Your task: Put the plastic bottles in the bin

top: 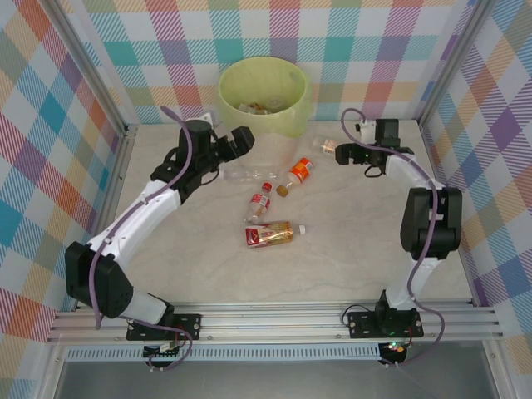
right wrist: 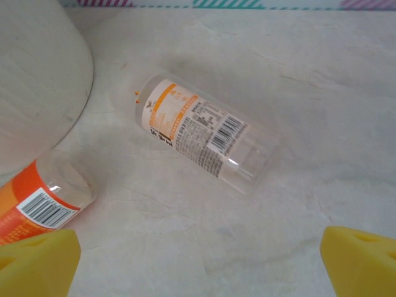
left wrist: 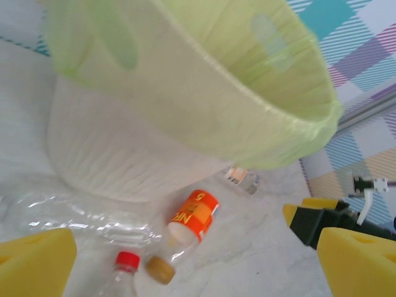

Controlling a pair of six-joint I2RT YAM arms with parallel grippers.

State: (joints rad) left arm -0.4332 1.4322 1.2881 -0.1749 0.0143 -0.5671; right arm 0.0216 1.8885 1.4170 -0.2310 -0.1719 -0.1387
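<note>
left gripper [top: 241, 143]: jaws apart, empty, just left-near of round cream tub bin with yellow-green bag liner [top: 264, 96] | right gripper [right wrist: 198, 260]: jaws apart, empty, over clear orange-labelled plastic bottle [right wrist: 201, 139] | four more bottles [top: 268, 235]: strewn mid-table between arms

The bin [top: 274, 123] stands upright at the far side of the tabletop [top: 349, 249]. It is a wide round cream tub, with a yellow-green bag folded over its rim, and some bottles [top: 259, 105] lie inside. Five more lie on their sides in front of it: a crushed clear bottle [top: 245, 174], an orange-label bottle [top: 300, 170] with a brown cap, a red-cap bottle [top: 260, 204], a flattened red-label bottle [top: 268, 235], and a small clear bottle [top: 326, 146] with a white and orange label, apart to the right.
</note>
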